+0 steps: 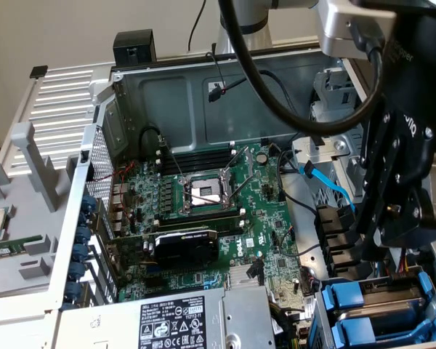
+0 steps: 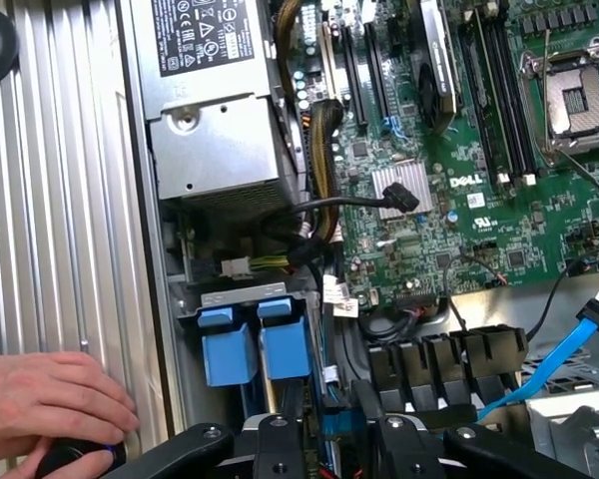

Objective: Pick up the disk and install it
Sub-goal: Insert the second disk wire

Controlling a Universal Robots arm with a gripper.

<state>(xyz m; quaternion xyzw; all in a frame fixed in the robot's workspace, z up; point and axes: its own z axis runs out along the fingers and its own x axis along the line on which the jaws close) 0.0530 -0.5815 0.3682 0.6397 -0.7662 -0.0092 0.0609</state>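
An open computer case (image 1: 123, 94) lies on its side, its green motherboard (image 1: 225, 218) exposed. In the exterior view, going from its left: a grey ribbed side panel (image 1: 54, 109); the black graphics card (image 1: 185, 247) mid-board below the empty processor socket (image 1: 206, 193); the labelled power supply (image 1: 174, 320) at the case's near edge; then a blue data cable (image 1: 330, 185) toward the drive end. At the case's near corner on the exterior view's right, the disk (image 1: 374, 313) sits in the drive bay, its blue carrier tabs showing, with the robot arm's black gripper (image 1: 389, 218) hovering just above it. The claw is open, as the wrist view shows. In the wrist view, a person's hand (image 2: 45, 399) rests on a dark object at the panel's edge.
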